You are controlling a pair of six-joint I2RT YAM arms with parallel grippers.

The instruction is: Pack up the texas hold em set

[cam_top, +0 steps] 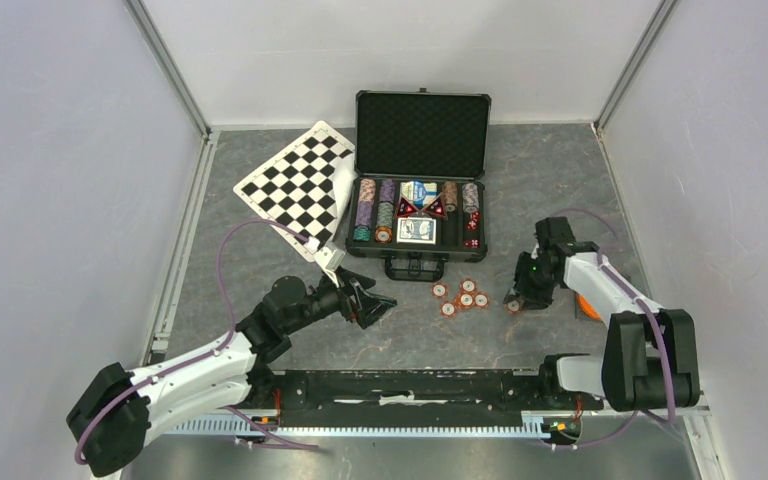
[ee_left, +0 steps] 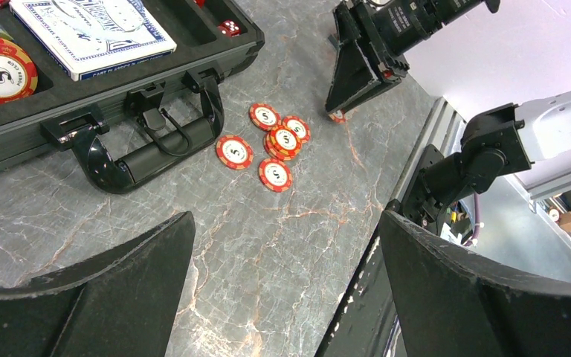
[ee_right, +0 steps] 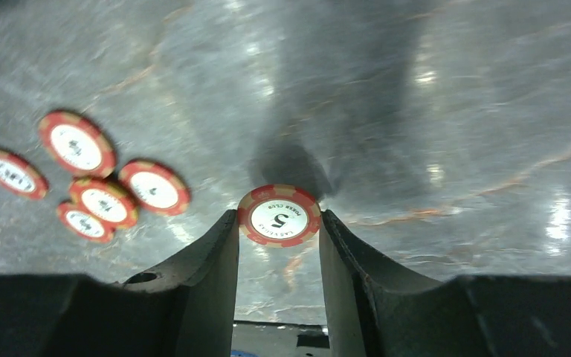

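Poker chip (ee_right: 279, 214) is held just off the table (cam_top: 440, 345) at three o'clock from the loose chips (cam_top: 460, 295); right gripper (ee_right: 279, 223) fingers grip its rim. Thin edge may slip free. Left gripper (ee_left: 282, 245) gapes empty.

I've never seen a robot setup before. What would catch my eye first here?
An open black poker case at the far middle of the table, filled with chips and card decks. In front of it lies a cluster of loose red chips, and beside them the right arm's fingers hold one more red chip just above the table.
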